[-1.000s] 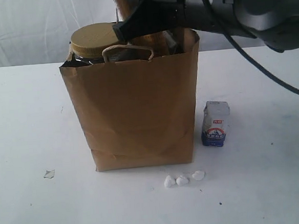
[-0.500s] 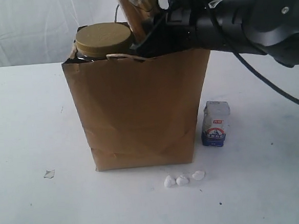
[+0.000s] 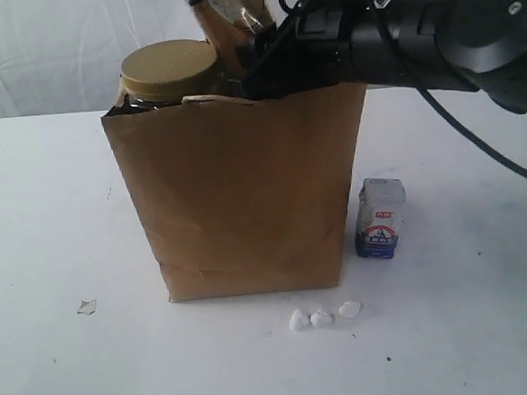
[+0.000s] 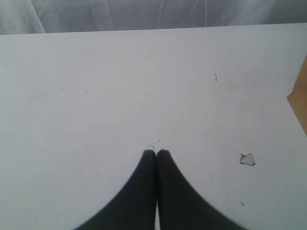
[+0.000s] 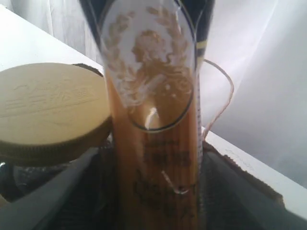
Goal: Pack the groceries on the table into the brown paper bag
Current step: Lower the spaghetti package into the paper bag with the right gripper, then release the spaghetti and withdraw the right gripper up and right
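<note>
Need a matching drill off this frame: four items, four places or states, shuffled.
1. olive-lidded jar
2. spaghetti pack
3. blue-white carton
4. left gripper

A. shut
B. standing on the table beside the brown paper bag
C. in the bag, lid showing above its rim
D. in the bag, sticking up highest

Pairs: 1-C, 2-D, 3-B, 4-A

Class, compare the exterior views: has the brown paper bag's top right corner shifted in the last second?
Yes. The brown paper bag has bulged rightward at its top, its corner leaning toward the small blue-white carton, which stayed put.
</note>
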Robot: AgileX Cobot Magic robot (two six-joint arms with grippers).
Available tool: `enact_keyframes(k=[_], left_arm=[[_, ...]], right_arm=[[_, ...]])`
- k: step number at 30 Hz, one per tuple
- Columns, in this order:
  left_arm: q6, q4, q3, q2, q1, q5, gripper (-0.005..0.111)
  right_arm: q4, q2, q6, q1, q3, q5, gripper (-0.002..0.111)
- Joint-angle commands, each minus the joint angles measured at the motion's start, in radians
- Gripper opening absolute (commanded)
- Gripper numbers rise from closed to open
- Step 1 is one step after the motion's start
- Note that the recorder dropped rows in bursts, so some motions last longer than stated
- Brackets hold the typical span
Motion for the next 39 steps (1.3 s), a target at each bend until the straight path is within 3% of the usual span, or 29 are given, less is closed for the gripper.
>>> enact_keyframes(k=[1, 16, 22, 25, 28, 29, 33, 39], left_arm=[[-0.004, -0.01, 0.002, -0.007, 0.001, -0.004, 0.0], [-0.004, -0.01, 0.002, -0.007, 0.001, -0.004, 0.0], [-0.004, -0.01, 0.002, -0.007, 0.001, -0.004, 0.0], [-0.004, -0.01, 0.002, -0.007, 0.001, -0.004, 0.0], [-0.004, -0.01, 0.002, -0.007, 0.001, -0.004, 0.0], [-0.004, -0.01, 0.002, -0.007, 0.001, -0.004, 0.0], [-0.004, -0.01, 0.002, -0.007, 0.001, -0.004, 0.0], [-0.004, -0.01, 0.002, -0.007, 0.001, -0.004, 0.0]], right_arm=[[0.002, 0.0, 0.002, -0.005, -0.007, 0.006, 0.059], [0.006, -0.02, 0.006, -0.005, -0.007, 0.038, 0.059], [0.01, -0.172, 0.006, -0.005, -0.007, 0.063, 0.057], [-0.008, -0.208, 0.006, -0.009, -0.004, 0.101, 0.035], [-0.059, -0.273, 0.006, -0.081, -0.004, 0.204, 0.003], [-0.071, -0.29, 0.006, -0.1, -0.004, 0.228, 0.0], [-0.265, -0.366, 0.113, -0.2, -0.004, 0.294, 0.0], [-0.836, -0.399, 0.547, -0.313, -0.004, 0.432, 0.0]])
